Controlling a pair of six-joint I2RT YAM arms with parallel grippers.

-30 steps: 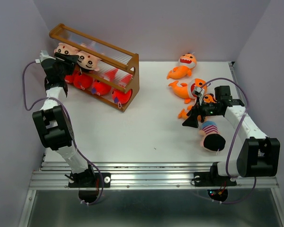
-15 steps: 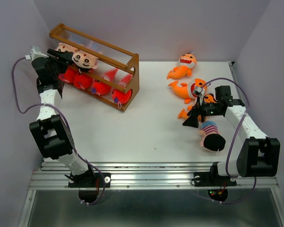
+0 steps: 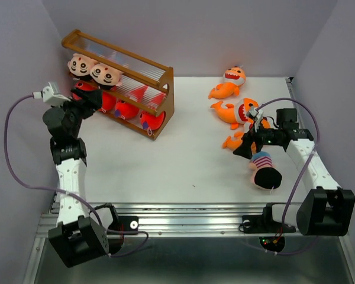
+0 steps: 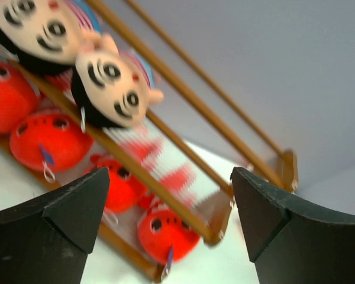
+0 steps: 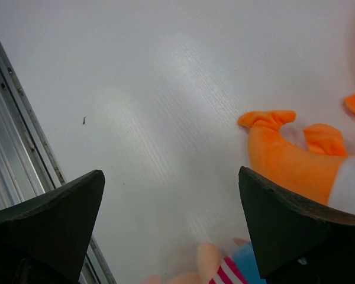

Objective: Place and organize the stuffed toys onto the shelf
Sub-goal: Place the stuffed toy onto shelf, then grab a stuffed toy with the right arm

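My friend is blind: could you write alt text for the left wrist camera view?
Two black-haired boy dolls lie side by side on a wooden shelf, above red plush sharks. The left gripper, open and empty, frames the bottom corners.

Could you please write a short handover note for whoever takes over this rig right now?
Left gripper: open, empty, just in front of the shelf.
Right gripper: open, empty, above the loose toys on the right.
Done: two boy toys sit on the middle tier, four red sharks on the tier below.
Left: three orange sharks and one striped boy lie on the table; none is picked up yet.
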